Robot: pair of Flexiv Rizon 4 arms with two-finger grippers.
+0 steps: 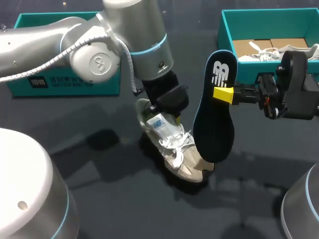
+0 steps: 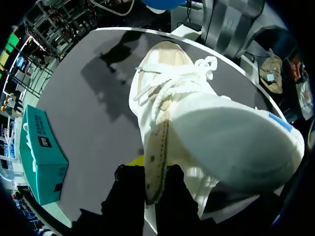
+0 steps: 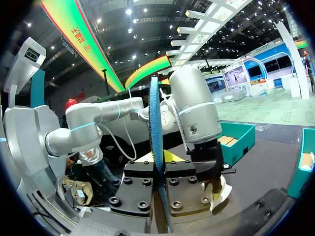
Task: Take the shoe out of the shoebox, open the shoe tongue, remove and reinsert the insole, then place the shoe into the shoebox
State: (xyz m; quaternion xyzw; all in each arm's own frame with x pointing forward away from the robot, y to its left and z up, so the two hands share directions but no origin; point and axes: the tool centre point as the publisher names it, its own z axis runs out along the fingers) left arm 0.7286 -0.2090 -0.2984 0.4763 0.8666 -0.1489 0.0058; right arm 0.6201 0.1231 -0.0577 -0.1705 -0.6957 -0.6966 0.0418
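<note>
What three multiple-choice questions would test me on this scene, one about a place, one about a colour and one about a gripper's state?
1. Where is the sneaker that the left gripper grips?
A on the table
B lifted clear of the table
C on the floor

2. What colour is the insole?
A white
B dark blue
C red

3. What state is the right gripper in?
A open and holding nothing
B shut on the insole
C shut on a cup

Answers:
1 A: its sole rests on the dark table.
2 B: the head view shows its face is dark blue.
3 B: the right wrist view shows both fingers clamping the upright insole.
</note>
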